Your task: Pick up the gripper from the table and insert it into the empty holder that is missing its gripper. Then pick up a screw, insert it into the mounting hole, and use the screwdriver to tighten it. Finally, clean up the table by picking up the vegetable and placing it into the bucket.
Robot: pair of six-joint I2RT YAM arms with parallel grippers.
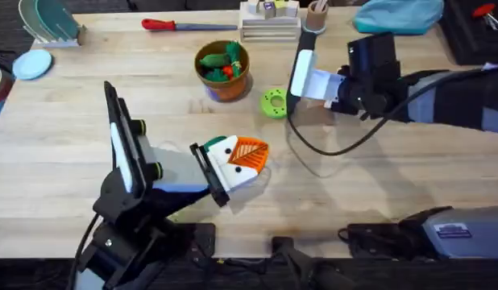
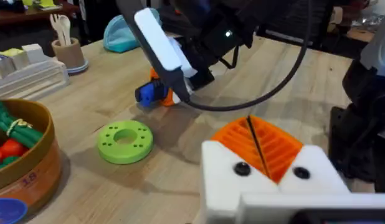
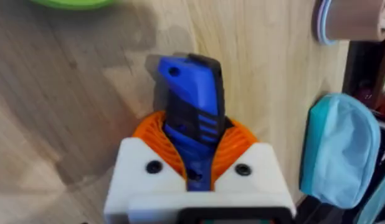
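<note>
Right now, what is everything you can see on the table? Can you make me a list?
bucket: one, terracotta-orange, far middle of the table, green and red toy vegetables inside
disc: one, light green, right of the bucket
slim file: one, red handle, far edge
cup: one, tan, far edge, wooden utensils inside
cloth: one, teal, far right
plate: one, light blue, far left
cable: one, black, loops above the table near the right arm
screwdriver: one, blue, in the right claw
left claw: white with orange pads, shut, mid-table
right claw: white with orange pads, shut on the screwdriver
</note>
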